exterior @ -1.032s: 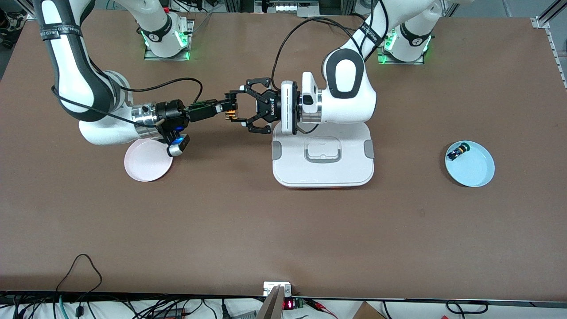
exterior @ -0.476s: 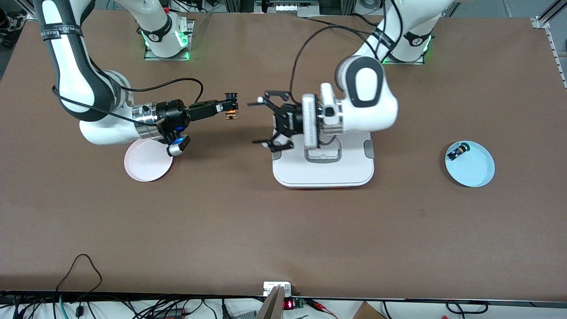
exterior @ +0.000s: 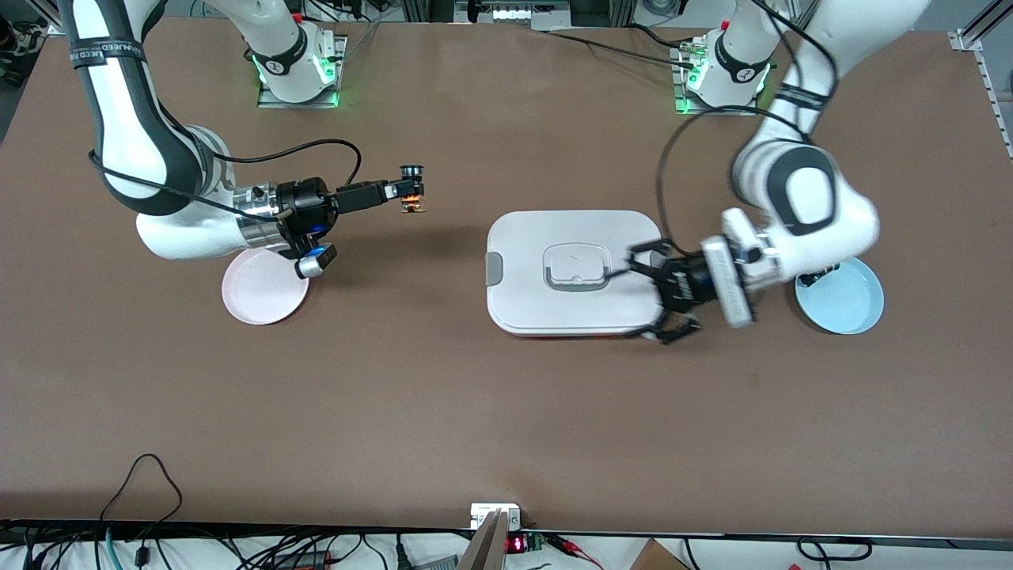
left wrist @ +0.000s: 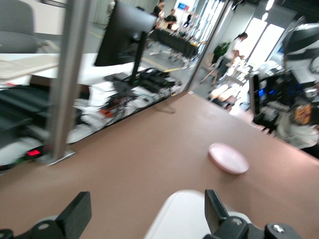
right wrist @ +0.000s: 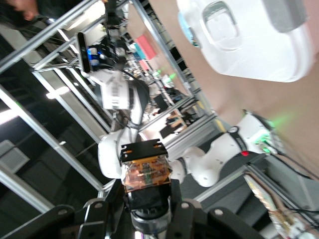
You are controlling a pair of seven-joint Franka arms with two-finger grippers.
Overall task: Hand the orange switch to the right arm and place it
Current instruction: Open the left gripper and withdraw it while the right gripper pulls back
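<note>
Pinching the orange switch [exterior: 412, 204], right claw [exterior: 411, 190] hovers; left claw [exterior: 654, 294] spread, no legible writing.

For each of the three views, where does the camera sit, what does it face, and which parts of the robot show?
Front view: high across the table, facing both bases; shows both arms, right gripper holding the orange switch, left gripper open at the white lidded box.
Left wrist view: on the left wrist, facing across the table; its open fingers show.
Right wrist view: on the right wrist; its fingers clamp the switch.
Shared: pink plate; the box.
</note>
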